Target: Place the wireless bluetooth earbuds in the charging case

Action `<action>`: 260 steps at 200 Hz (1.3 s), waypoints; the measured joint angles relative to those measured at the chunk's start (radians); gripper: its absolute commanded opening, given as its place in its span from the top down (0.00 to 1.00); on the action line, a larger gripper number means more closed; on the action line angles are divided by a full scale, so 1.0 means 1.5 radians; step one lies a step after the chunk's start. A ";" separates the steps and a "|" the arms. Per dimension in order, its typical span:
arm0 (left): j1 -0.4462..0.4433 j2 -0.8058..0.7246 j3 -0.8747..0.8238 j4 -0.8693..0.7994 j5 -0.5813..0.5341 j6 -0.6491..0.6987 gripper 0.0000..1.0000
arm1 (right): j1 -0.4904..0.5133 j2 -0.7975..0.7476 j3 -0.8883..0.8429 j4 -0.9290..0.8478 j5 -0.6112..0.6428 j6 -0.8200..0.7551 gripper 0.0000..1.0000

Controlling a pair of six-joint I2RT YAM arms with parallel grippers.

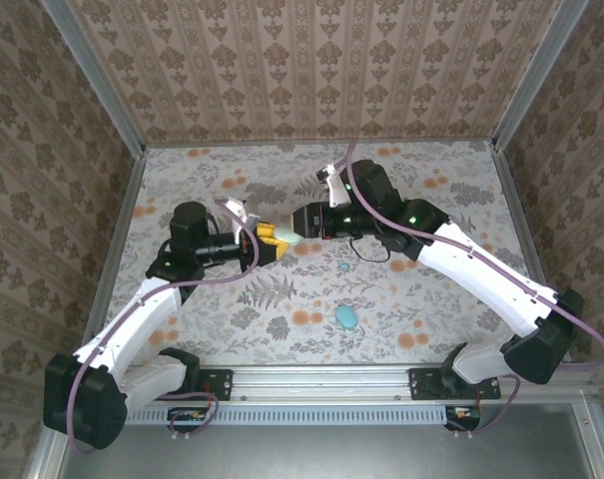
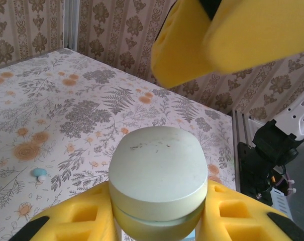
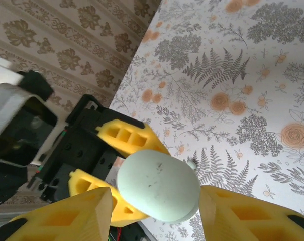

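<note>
Pale-green case (image 2: 157,170) aloft, teal earbud (image 2: 39,173) below

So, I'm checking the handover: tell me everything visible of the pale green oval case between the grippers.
The pale green oval case seems matt plastic, faintly scuffed, closed, a seam round it. Yellow fingers of the left gripper clamp its sides above the floral table; those of the right gripper flank it loosely.

No lettering, label, brand, number or sign can be read in any view. The pale green charging case (image 2: 157,168) carries only a few faint dark specks on its lid, too small to make out as characters.
</note>
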 measured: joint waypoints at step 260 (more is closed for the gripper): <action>0.011 -0.002 -0.006 0.014 0.033 -0.021 1.00 | 0.034 0.041 0.008 -0.049 0.049 -0.182 0.34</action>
